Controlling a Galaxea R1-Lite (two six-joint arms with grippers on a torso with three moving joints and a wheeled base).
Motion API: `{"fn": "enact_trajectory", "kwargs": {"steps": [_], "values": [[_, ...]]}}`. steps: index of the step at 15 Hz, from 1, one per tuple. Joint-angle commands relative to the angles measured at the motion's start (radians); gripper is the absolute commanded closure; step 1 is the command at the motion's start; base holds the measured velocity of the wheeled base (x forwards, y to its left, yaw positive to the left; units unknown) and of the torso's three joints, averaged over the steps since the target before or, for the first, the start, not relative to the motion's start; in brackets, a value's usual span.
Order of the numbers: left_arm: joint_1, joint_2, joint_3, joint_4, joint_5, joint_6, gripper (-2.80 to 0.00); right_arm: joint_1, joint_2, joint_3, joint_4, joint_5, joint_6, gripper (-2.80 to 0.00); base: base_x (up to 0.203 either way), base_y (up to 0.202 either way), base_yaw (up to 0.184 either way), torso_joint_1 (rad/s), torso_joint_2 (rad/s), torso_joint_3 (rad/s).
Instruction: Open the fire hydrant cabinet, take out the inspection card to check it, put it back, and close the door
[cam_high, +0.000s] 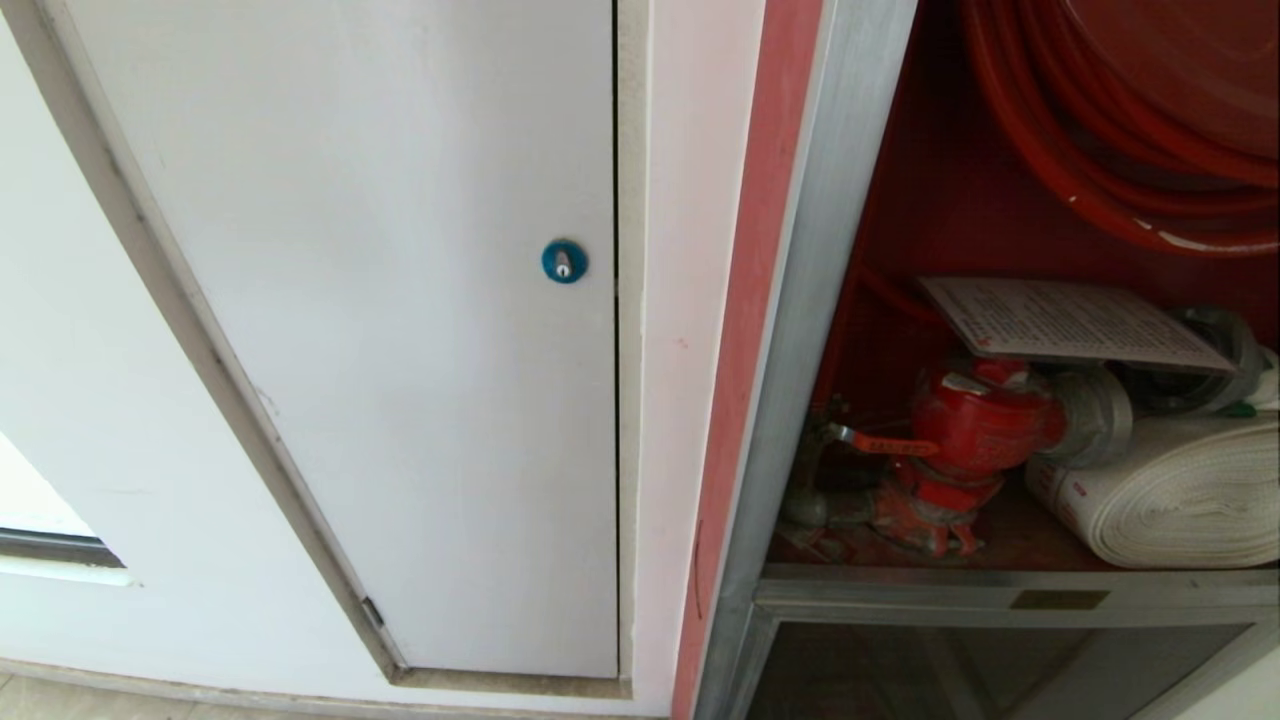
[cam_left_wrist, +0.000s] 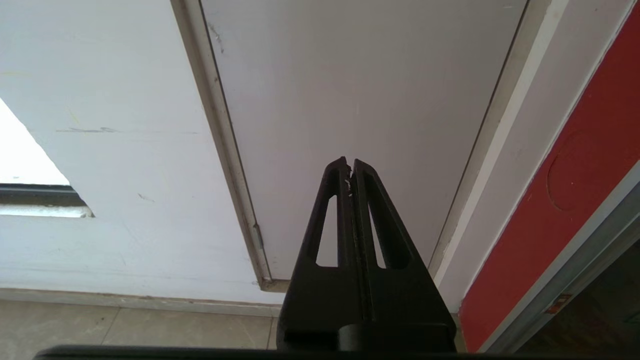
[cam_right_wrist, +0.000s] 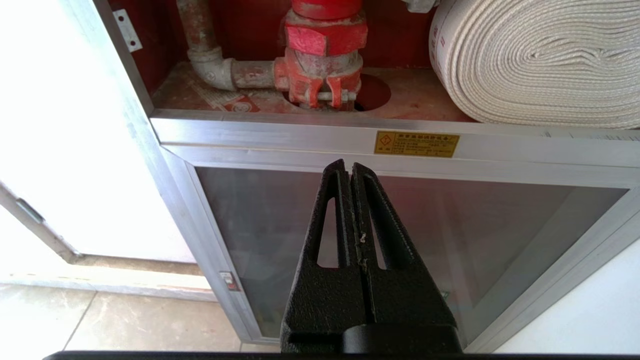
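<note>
1. Nearest the lens in each wrist view is a black claw: the right claw (cam_right_wrist: 351, 167) has its fingers pressed together with nothing between them, its tips before the glass panel (cam_right_wrist: 400, 240) under the cabinet's shelf.
2. Left claw (cam_left_wrist: 350, 162) is likewise closed and empty, pointing at the white panel (cam_left_wrist: 360, 100); neither arm shows in the head view.
3. Cabinet (cam_high: 800, 400) fills the right side of the head view, standing open so that its red inside shows; the door itself is in no view.
4. Card (cam_high: 1070, 322) lies in the centre right of the head view, tilted, resting over the valve (cam_high: 975, 425) and the metal coupling beside it.
5. Valve stands at the lower centre right of the head view on the shelf (cam_high: 1010, 585); its base and a grey pipe elbow (cam_right_wrist: 212, 65) show at the top of the right wrist view.
6. Hose roll (cam_high: 1180, 490), white, lies at the right edge just beside the valve, on the same shelf.
7. Red reel hose (cam_high: 1090, 150) coils in the upper right corner above the card.
8. Yellow label (cam_right_wrist: 416, 144) sits on the shelf's front rail.
9. White panel carries a blue round lock (cam_high: 564, 261) at the centre of the head view, left of the cabinet.
10. Tiled floor (cam_left_wrist: 150, 327) runs along the bottom left of the left wrist view.
</note>
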Motion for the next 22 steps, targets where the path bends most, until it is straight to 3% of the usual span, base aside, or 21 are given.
{"fn": "enact_trajectory", "kwargs": {"steps": [1, 22], "values": [[0.000, 0.001, 0.020, -0.001, -0.001, 0.000, 0.00, 0.001, 0.000, 0.000, -0.001, 0.000, 0.000, 0.00, 0.000, 0.000, 0.000, 0.000, 0.00, 0.000], [0.000, 0.001, 0.020, -0.001, 0.000, -0.001, 0.00, 0.001, 0.000, 0.000, -0.001, 0.000, 0.000, 0.00, 0.000, 0.000, 0.000, 0.000, 0.00, 0.000]]}}
